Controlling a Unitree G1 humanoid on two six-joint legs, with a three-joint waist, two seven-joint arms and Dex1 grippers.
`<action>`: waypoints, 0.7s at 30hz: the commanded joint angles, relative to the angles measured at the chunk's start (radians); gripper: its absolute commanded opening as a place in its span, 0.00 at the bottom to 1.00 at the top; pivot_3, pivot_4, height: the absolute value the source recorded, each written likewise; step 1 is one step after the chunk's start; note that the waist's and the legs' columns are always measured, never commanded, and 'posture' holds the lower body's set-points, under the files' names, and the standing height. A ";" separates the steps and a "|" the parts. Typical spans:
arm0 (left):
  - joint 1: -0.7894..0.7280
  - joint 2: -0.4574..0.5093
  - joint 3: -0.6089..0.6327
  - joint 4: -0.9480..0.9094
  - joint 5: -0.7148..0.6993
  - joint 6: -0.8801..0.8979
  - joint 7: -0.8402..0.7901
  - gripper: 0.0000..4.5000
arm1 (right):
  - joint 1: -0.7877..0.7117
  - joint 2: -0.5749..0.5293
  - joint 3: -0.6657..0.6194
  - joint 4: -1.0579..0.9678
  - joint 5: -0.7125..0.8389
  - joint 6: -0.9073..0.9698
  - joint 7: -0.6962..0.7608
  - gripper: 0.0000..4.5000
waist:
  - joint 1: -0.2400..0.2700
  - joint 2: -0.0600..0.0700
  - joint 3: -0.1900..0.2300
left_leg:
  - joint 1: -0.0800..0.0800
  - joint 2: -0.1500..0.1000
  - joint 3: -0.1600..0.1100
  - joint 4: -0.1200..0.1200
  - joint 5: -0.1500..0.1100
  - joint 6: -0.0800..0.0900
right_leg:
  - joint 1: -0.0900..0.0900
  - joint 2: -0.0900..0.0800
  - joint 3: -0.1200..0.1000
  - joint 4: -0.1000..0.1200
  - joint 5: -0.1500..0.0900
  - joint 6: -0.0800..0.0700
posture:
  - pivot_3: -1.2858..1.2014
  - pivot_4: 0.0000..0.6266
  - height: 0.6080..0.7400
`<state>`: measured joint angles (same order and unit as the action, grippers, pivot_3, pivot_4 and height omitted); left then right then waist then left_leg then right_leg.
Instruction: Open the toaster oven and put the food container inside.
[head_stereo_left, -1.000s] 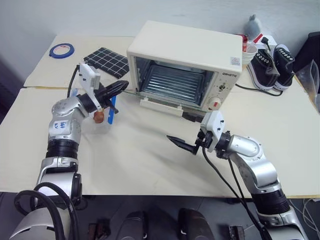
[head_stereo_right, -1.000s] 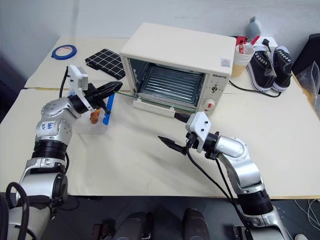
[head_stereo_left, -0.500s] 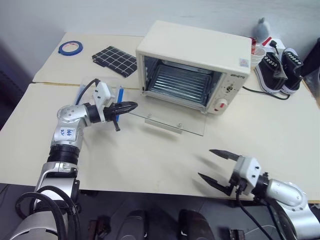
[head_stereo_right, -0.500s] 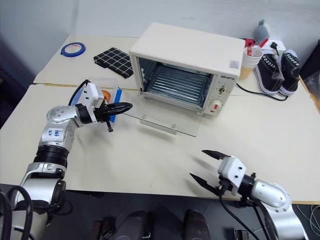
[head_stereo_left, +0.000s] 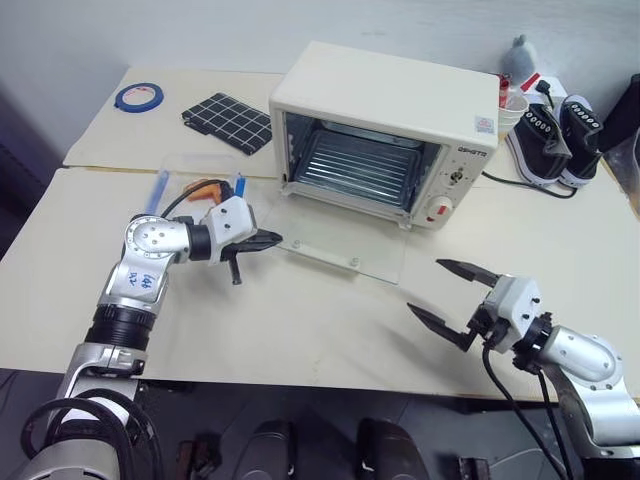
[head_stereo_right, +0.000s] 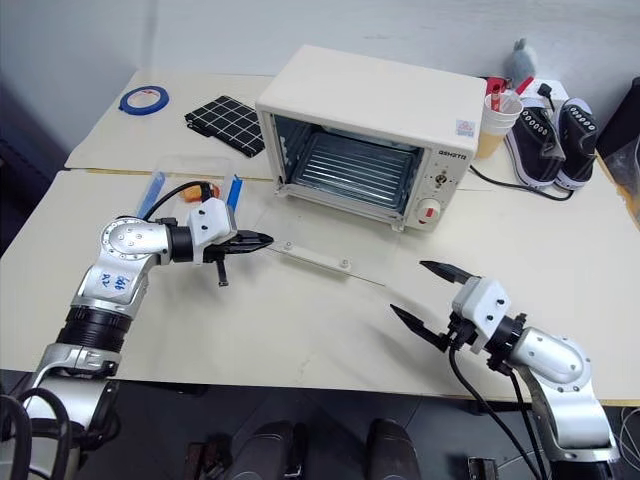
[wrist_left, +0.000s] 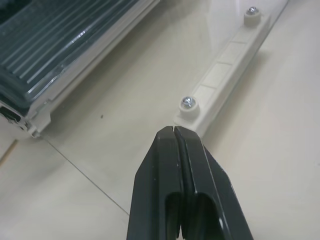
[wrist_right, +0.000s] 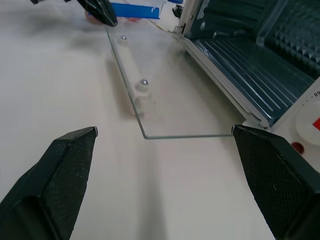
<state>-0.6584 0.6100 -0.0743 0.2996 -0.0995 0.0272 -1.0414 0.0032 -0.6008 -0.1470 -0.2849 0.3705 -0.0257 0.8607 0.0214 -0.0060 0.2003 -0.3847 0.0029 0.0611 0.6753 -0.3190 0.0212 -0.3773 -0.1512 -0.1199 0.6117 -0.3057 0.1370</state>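
Door down, container not yet loaded.
Toaster oven (head_stereo_left: 385, 125) glass door (head_stereo_left: 340, 245) lies fully open just ahead of the left gripper (head_stereo_left: 268, 241), fingers pressed together, empty. Food container (head_stereo_left: 195, 188) sits just behind it, untouched. Right gripper (head_stereo_left: 452, 297) spread wide, well clear.

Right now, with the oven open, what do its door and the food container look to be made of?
The toaster oven door looks like clear glass: the table shows through it, and its edges are thin and sharp. A cream handle, probably plastic, is screwed on. The food container seems to be clear plastic with blue clips; orange food shows through.
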 joint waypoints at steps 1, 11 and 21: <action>0.063 -0.006 0.122 -0.176 -0.213 0.139 -0.022 0.01 | -0.056 0.009 0.009 -0.037 0.084 0.059 0.010 1.00 | -0.003 0.000 0.000 | 0.000 0.000 -0.001 0.000 0.000 0.000 | 0.000 0.000 0.000 0.000 0.000 0.000 | 0.52 0.24 1.00; 0.584 0.076 0.686 -0.497 -0.498 0.332 0.115 0.52 | -0.200 0.044 0.074 -0.055 0.167 0.124 0.060 1.00 | -0.029 0.000 0.000 | -0.001 0.003 -0.005 0.000 -0.001 -0.001 | 0.000 0.001 -0.001 0.000 0.000 0.000 | 0.52 0.24 1.00; 0.993 -0.090 0.981 -0.593 -0.542 0.278 0.274 1.00 | -0.211 0.081 0.097 0.015 0.198 0.043 0.176 1.00 | 0.005 -0.001 0.000 | -0.001 0.005 -0.005 0.006 -0.006 0.001 | 0.002 0.001 -0.001 -0.002 0.000 -0.002 | 0.52 0.24 1.00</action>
<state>0.3238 0.5191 0.8846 -0.2324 -0.6077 0.3228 -0.7797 -0.2000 -0.5206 -0.0267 -0.2620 0.5333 0.0215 1.0264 0.0267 -0.0069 0.1999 -0.3854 0.0077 0.0557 0.6812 -0.3258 0.0218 -0.3753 -0.1507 -0.1204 0.6099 -0.3050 0.1349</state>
